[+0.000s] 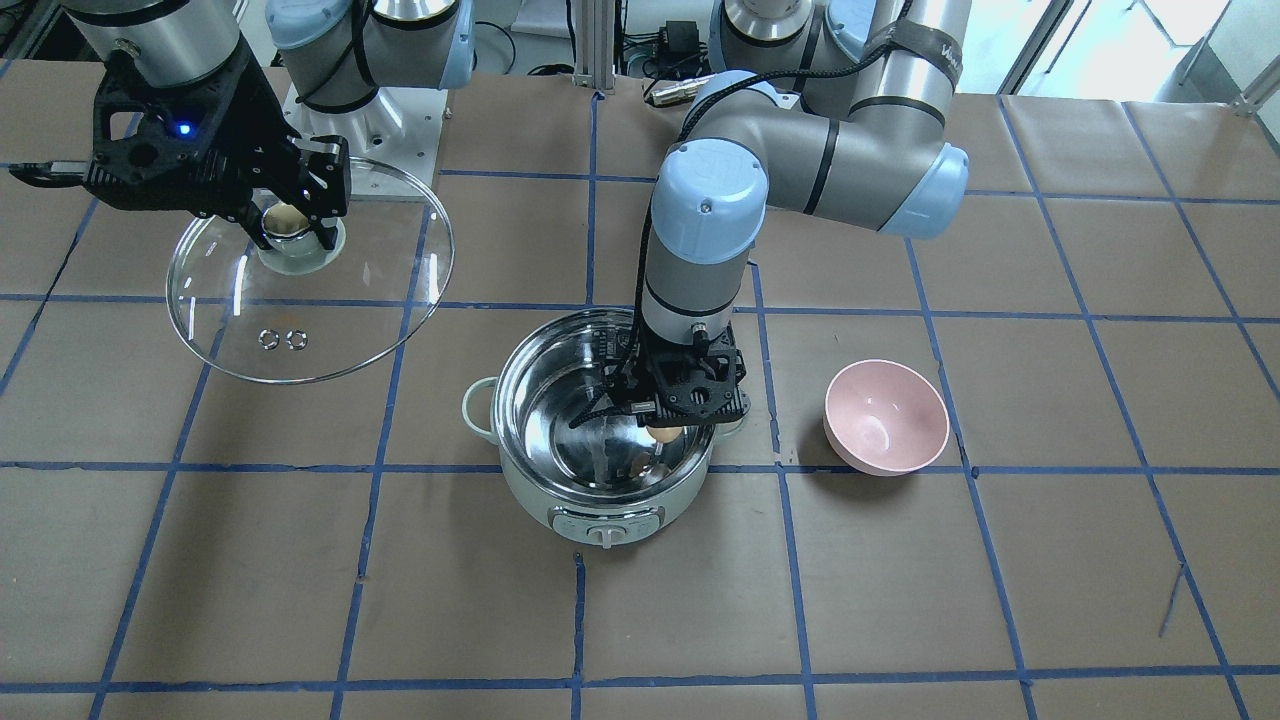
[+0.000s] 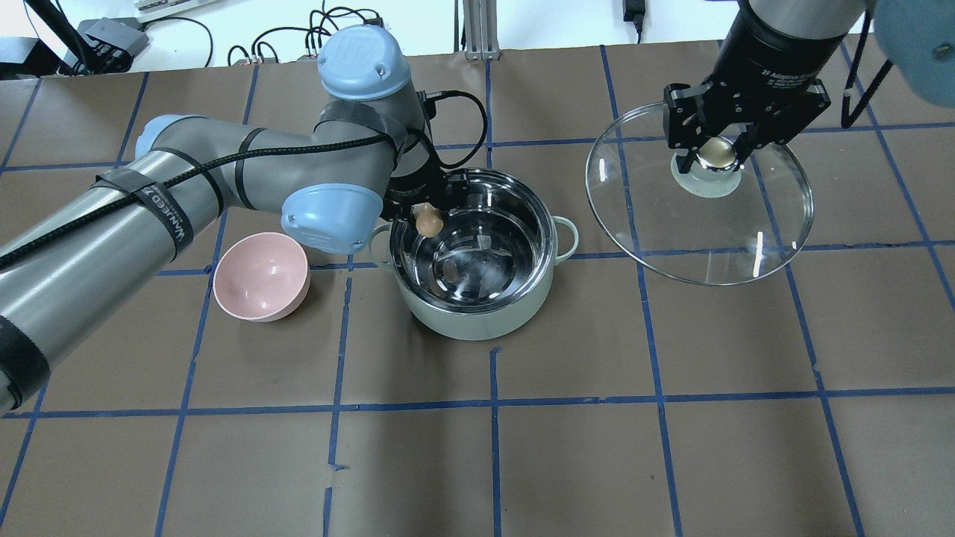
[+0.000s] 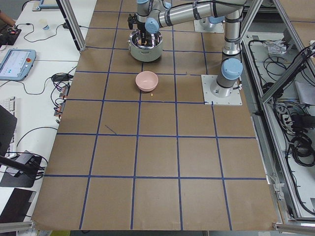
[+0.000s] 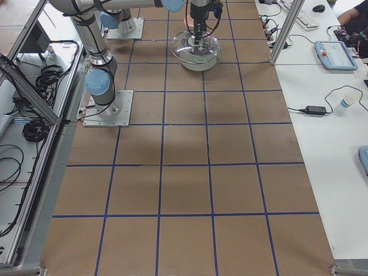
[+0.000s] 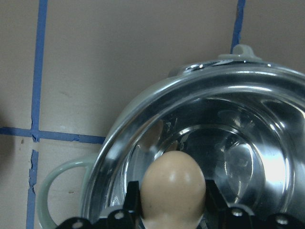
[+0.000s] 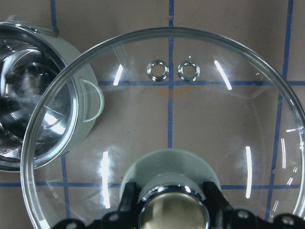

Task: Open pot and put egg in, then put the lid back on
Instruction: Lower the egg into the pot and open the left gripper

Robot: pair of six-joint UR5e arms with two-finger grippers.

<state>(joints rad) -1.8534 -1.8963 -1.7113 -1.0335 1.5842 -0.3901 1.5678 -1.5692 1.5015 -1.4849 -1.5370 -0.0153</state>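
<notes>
The mint-green pot [image 2: 485, 313] stands open at mid-table, its steel inside bare; it also shows in the front view [image 1: 530, 490] and the left wrist view [image 5: 238, 119]. My left gripper [image 2: 428, 221] is shut on the brown egg [image 2: 428, 219] and holds it just above the pot's rim on the bowl side; the egg fills the left wrist view [image 5: 174, 183] and shows in the front view [image 1: 663, 433]. My right gripper [image 2: 715, 153] is shut on the knob of the clear glass lid [image 2: 697, 231] and holds it in the air beside the pot, also in the front view [image 1: 310, 320] and the right wrist view [image 6: 167, 119].
An empty pink bowl [image 2: 261, 276] sits on the table close beside the pot, under my left arm; it also shows in the front view [image 1: 886, 416]. Brown paper with blue tape lines covers the table.
</notes>
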